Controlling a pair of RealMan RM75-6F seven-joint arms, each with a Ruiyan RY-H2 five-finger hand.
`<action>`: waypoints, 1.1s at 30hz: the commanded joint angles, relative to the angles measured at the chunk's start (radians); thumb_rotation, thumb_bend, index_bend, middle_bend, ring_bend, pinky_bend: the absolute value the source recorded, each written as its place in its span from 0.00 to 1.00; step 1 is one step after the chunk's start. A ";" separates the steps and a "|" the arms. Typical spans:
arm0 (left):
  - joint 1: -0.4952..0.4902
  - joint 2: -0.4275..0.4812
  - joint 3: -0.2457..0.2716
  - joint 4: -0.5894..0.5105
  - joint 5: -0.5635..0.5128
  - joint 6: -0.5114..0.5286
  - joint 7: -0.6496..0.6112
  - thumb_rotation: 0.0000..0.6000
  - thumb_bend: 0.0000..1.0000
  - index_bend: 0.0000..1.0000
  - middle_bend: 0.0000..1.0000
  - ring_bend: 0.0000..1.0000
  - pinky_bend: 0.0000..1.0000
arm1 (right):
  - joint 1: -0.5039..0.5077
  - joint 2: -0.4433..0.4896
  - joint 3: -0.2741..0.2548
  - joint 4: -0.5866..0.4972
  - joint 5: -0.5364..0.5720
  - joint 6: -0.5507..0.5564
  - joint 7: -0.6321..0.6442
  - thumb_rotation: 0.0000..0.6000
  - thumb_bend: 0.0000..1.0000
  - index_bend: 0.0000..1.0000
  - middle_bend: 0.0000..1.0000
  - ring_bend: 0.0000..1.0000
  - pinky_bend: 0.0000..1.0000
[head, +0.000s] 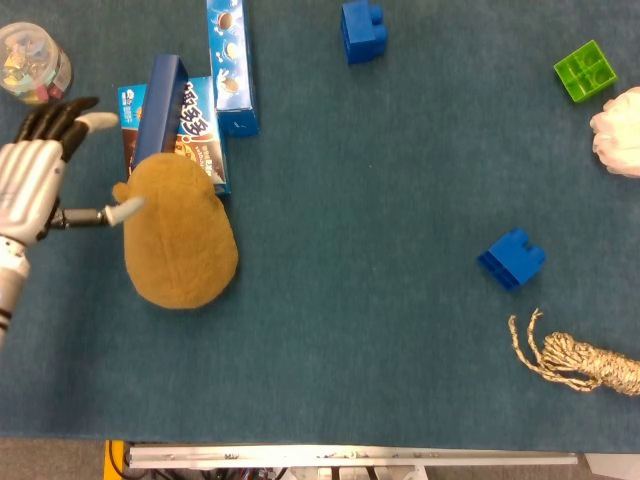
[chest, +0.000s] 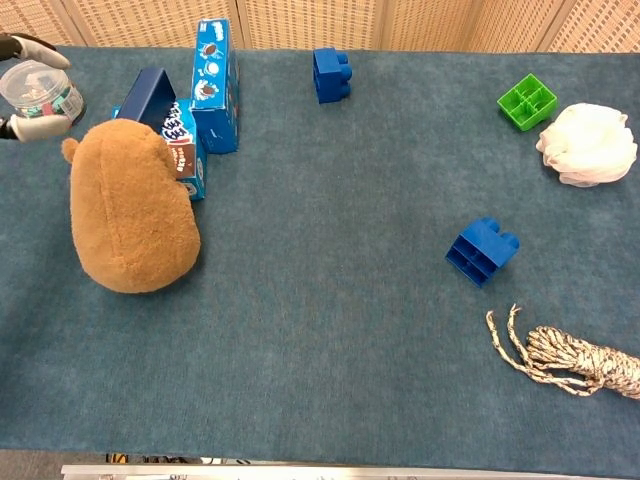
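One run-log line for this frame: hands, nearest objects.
left hand: open, fingers spread, beside brown plush toy | right hand: not in view | nearby: cookie boxes, clear jar

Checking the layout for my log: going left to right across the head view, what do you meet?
Left hand → brown plush toy → upright blue cookie box → dark blue block at the top → blue block → rope bundle.

Fuzzy plush toy (head: 180, 235), matt carpet-like table (head: 360, 330)
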 joint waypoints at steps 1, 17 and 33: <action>-0.043 -0.021 -0.024 0.001 -0.049 -0.047 -0.010 0.11 0.07 0.20 0.11 0.09 0.00 | 0.001 -0.001 -0.001 0.005 0.000 0.001 0.003 1.00 0.17 0.31 0.44 0.30 0.26; -0.152 -0.191 0.004 0.067 -0.176 -0.027 0.260 0.00 0.05 0.20 0.12 0.09 0.00 | -0.004 -0.004 -0.012 0.043 0.009 -0.005 0.043 1.00 0.17 0.31 0.44 0.30 0.26; -0.190 -0.243 0.057 0.091 -0.239 -0.050 0.378 0.00 0.04 0.19 0.12 0.09 0.00 | -0.013 -0.008 -0.020 0.064 0.016 -0.001 0.067 1.00 0.17 0.31 0.44 0.30 0.26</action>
